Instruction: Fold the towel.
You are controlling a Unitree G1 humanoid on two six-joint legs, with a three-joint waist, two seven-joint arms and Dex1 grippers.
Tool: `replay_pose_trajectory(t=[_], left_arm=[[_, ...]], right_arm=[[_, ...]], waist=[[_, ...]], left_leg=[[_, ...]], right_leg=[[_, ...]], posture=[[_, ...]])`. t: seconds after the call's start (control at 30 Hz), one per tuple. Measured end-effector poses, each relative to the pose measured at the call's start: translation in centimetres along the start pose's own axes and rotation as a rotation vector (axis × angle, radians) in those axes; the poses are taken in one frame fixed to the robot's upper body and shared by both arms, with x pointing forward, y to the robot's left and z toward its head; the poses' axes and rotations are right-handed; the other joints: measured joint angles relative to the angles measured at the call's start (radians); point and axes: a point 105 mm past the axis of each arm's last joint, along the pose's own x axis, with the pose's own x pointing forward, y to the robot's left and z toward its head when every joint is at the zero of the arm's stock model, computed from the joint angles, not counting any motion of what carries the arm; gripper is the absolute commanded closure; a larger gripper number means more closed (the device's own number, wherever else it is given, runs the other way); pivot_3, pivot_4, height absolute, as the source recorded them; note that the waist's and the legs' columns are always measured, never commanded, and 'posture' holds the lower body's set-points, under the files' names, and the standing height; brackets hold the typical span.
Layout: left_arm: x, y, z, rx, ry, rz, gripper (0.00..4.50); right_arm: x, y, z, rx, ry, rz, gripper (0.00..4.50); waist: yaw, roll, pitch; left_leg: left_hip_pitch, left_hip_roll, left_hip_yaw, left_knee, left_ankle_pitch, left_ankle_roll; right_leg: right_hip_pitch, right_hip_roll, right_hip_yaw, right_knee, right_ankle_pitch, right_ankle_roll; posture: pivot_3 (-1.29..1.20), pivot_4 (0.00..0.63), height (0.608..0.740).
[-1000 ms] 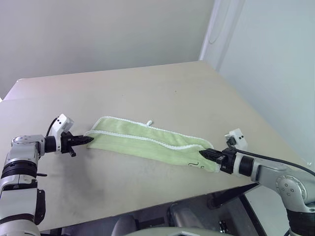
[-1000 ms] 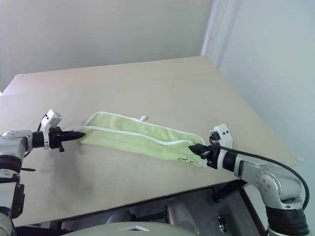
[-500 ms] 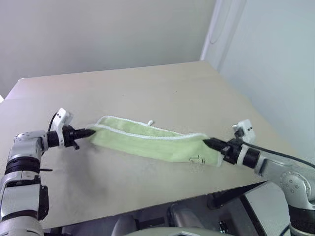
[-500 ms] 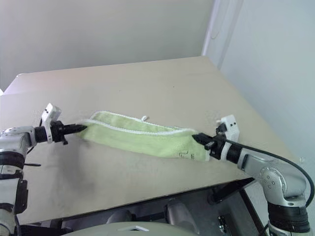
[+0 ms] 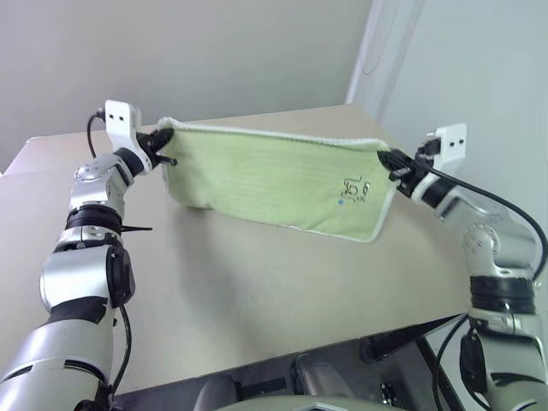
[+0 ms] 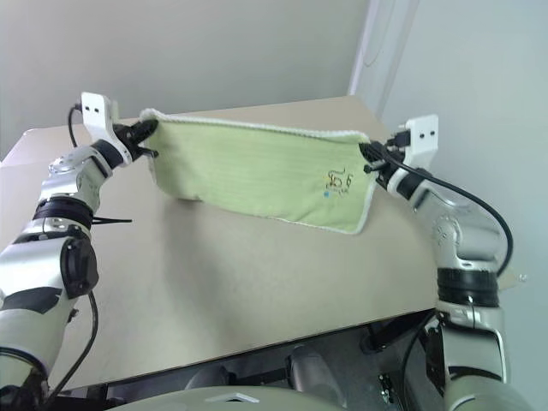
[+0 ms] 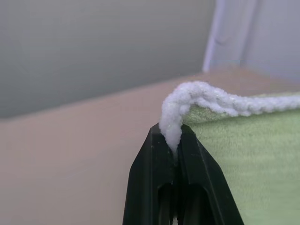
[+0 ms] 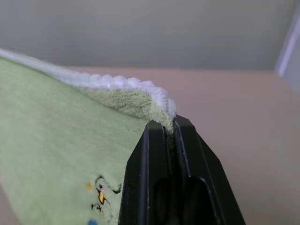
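Note:
The pale lime-green towel [image 5: 274, 181] with white stitched edging hangs stretched in the air above the beige table [image 5: 257, 282], held by its two upper corners. My left gripper [image 5: 163, 130] is shut on the towel's left corner, and the left wrist view shows the white edging [image 7: 174, 117] pinched between the black fingers [image 7: 154, 168]. At the other end, my right gripper [image 5: 387, 155] is shut on the right corner; in the right wrist view the green pile [image 8: 61, 140] runs into the closed tips. A small dark embroidered motif [image 5: 354, 187] sits near the right end. The lower edge hangs close over the tabletop.
The table's front edge [image 5: 282, 353] runs below both arms, its right edge [image 5: 454, 214] close to my right arm. A pale wall [image 5: 171, 51] stands behind the table, and a white curtain or panel [image 5: 445, 68] at the right.
Both grippers rose and went forward, lifting the towel off the table. It has unfolded from a narrow strip lying flat into a sheet hanging spread between them.

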Motion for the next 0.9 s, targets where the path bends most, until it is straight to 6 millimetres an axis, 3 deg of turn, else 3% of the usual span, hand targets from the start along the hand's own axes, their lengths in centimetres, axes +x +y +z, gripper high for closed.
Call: replay_pose_trajectory(t=[0.13, 0.23, 0.3, 0.4, 0.53, 0.77, 0.9], left_arm=[[-0.4, 0.7, 1.1, 0.033, -0.020, -0.008, 4.50], [-2.1, 1.5, 1.2, 0.066, 0.006, -0.108, 4.50], [-4.2, 1.7, 0.0, 0.079, 0.068, -0.218, 4.50], [-8.2, 1.4, -3.6, 0.071, 0.218, -0.375, 4.50], [-14.0, -0.4, -6.6, 0.006, 0.404, -0.536, 4.50], [-18.0, -1.9, -4.9, -0.001, 0.459, -0.579, 4.50], [-19.9, -2.2, -5.5, -0.024, 0.518, -0.578, 4.50]], right_arm=[[1.0, 0.0, 1.8, -0.041, -0.087, 0.032, 4.45], [0.6, 0.6, 1.6, -0.056, -0.097, 0.102, 4.45], [-0.4, 0.9, 0.2, -0.044, -0.067, 0.155, 4.45], [-2.3, 1.5, -2.6, -0.013, 0.016, 0.227, 4.45], [-4.9, 3.4, -5.0, 0.020, 0.102, 0.338, 4.45], [-8.6, 6.9, -6.0, 0.054, 0.187, 0.527, 4.45], [-11.0, 8.5, -7.0, 0.092, 0.261, 0.608, 4.45]], waist=[[0.001, 0.000, 0.000], [-0.003, 0.001, 0.000], [-0.005, 0.002, 0.000], [-0.007, 0.003, 0.000], [-0.006, 0.003, 0.000], [0.004, 0.004, 0.001], [-0.001, 0.004, 0.001]], left_leg=[[0.000, 0.000, 0.000, -0.001, 0.000, 0.000], [0.000, 0.000, 0.000, -0.002, 0.000, 0.000], [0.000, 0.000, 0.000, -0.003, 0.000, 0.001], [-0.001, 0.001, 0.000, -0.002, 0.000, 0.001], [-0.001, 0.002, 0.000, -0.001, 0.000, 0.001], [0.003, 0.002, 0.000, 0.002, 0.000, 0.000], [0.003, 0.002, 0.001, 0.002, 0.000, 0.000]], right_leg=[[0.000, 0.000, 0.000, 0.000, 0.000, 0.000], [0.000, 0.000, 0.000, -0.001, 0.000, 0.000], [0.000, 0.000, 0.000, 0.000, -0.001, 0.000], [0.000, 0.000, 0.000, 0.000, -0.001, 0.000], [-0.001, -0.001, 0.000, 0.001, -0.002, 0.000], [0.003, -0.001, -0.001, 0.002, -0.006, -0.002], [0.002, 0.000, -0.001, 0.001, -0.006, -0.002]], posture=[[0.00, 0.000, 0.740], [0.00, 0.000, 0.740], [0.00, 0.000, 0.740], [0.00, 0.000, 0.740], [0.00, 0.000, 0.740], [0.00, 0.000, 0.740], [0.00, 0.000, 0.740]])
